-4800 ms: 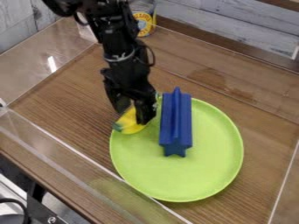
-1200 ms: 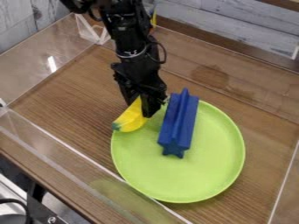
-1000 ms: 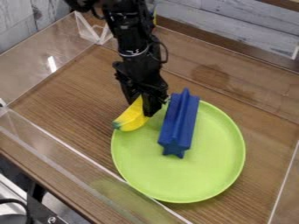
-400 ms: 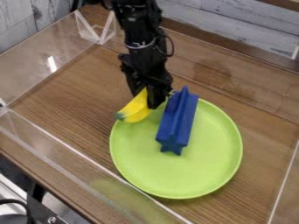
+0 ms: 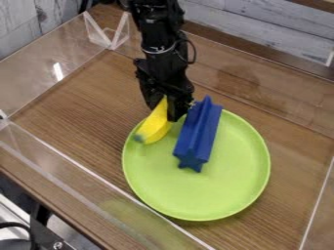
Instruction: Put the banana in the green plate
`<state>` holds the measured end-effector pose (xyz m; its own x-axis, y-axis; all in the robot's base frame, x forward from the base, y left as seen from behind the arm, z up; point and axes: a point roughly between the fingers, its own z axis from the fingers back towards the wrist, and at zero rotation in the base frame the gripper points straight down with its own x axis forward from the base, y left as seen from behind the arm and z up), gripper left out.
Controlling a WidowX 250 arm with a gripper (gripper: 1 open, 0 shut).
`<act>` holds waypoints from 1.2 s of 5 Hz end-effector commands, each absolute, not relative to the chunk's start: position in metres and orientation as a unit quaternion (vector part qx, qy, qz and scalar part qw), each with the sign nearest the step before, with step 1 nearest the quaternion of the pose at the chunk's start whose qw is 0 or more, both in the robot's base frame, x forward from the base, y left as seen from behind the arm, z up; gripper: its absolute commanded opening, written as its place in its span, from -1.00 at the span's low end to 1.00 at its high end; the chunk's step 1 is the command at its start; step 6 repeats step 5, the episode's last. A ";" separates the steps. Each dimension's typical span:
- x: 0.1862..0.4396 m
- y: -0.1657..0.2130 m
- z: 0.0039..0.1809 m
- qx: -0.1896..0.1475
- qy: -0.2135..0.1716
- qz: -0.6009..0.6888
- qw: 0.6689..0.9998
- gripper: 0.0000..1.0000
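The green plate (image 5: 222, 186) lies on the wooden table at the centre right. The yellow banana (image 5: 152, 127) rests tilted on the plate's left part, its lower tip near the rim. Right of it, a long blue block (image 5: 196, 134) lies on the plate. My black gripper (image 5: 164, 102) points straight down over the banana's upper end. Its fingers stand a little apart on either side of that end, so it is open. The banana's top tip is hidden behind the fingers.
Clear acrylic walls (image 5: 53, 161) fence the wooden table on the left and front. A clear stand (image 5: 107, 34) and a yellow-labelled object sit at the back, behind the arm (image 5: 156, 29). Bare wood shows left of the plate.
The gripper carried the banana to the right, over the plate's left part. The banana now sits lower on the plate and the fingers have spread.
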<state>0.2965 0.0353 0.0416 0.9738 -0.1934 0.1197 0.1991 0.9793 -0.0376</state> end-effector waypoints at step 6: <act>0.308 0.035 0.063 -0.002 -0.095 -0.110 0.989 -1.00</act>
